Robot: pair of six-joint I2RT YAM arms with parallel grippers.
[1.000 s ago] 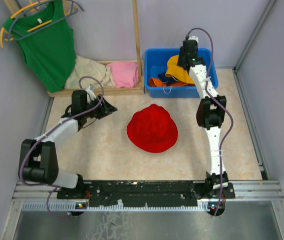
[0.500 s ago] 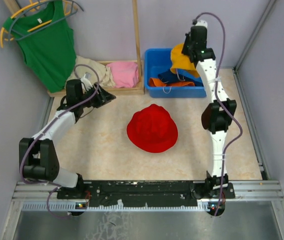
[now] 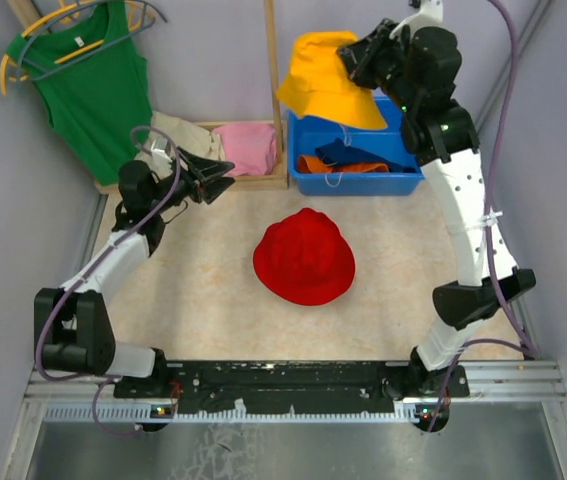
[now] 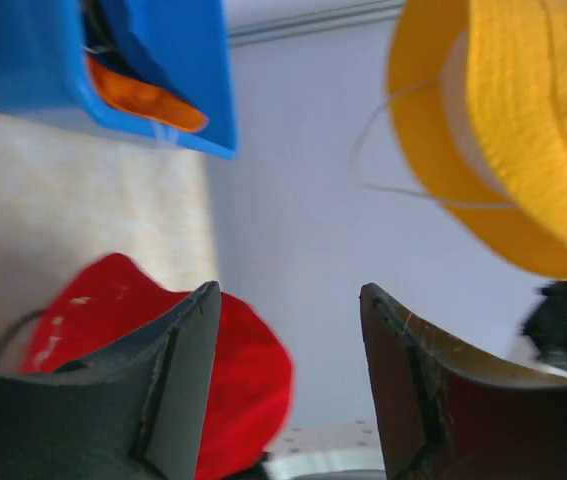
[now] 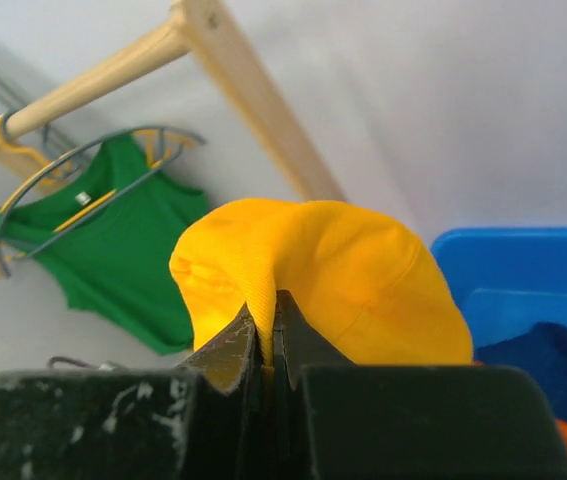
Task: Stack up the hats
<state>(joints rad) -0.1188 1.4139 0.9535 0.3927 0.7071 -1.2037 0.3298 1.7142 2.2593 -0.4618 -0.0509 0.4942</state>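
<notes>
A red hat (image 3: 304, 256) lies crown up in the middle of the table; it also shows in the left wrist view (image 4: 243, 380). My right gripper (image 3: 355, 60) is shut on a fold of the yellow-orange hat (image 3: 328, 82) and holds it high above the blue bin (image 3: 303, 115). In the right wrist view the hat (image 5: 343, 285) hangs from the closed fingertips (image 5: 271, 310). A navy hat (image 3: 351, 152) and a bright orange hat (image 3: 325, 165) lie in the bin. My left gripper (image 3: 225, 180) is open and empty, raised at the table's left back, left of the red hat.
A wooden rack (image 3: 273, 80) stands at the back left with pink (image 3: 248, 148) and beige (image 3: 178, 140) folded clothes on its base. A green tank top (image 3: 93, 85) hangs on a hanger. Grey walls close in both sides.
My right gripper has lifted the yellow-orange hat out of the bin and high up. My left gripper has risen and moved toward the back.
</notes>
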